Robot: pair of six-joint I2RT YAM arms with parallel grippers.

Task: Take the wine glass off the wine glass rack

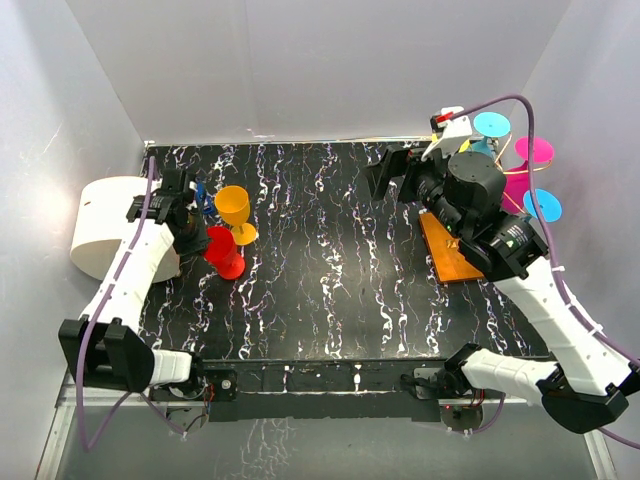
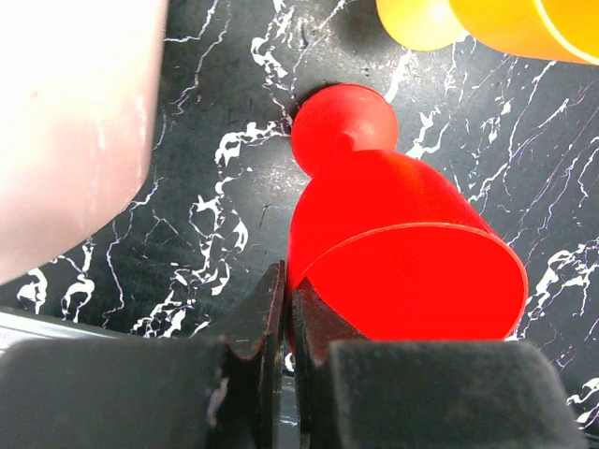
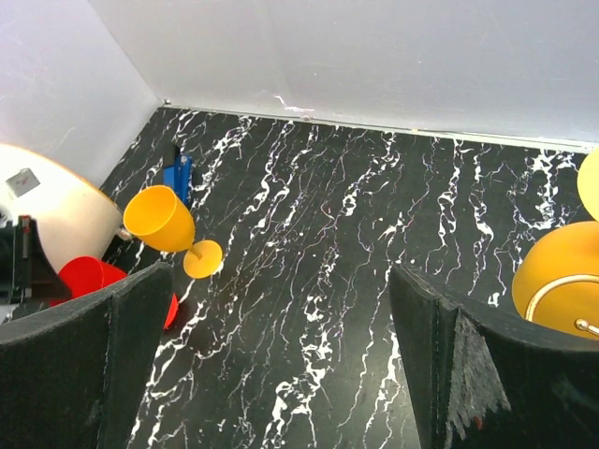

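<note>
While its jaws gape wide, the right end effector (image 3: pixel 278 318) has the hanging yellow wine glass (image 3: pixel 557 267) beside it.

The left arm (image 1: pixel 130 265) reaches from its base at the near left corner up along the left side of the worktop (image 1: pixel 330 260), forearm slanting to the far left. The left claw (image 2: pixel 286 285) tips downward, its fingers (image 2: pixel 262 313) pressed together with only a thin slit between them. The right arm (image 1: pixel 560 300) runs from its base out to the right, then folds back toward the far right. The right claw (image 3: pixel 281 365) faces left across the worktop, jaws spread wide
</note>
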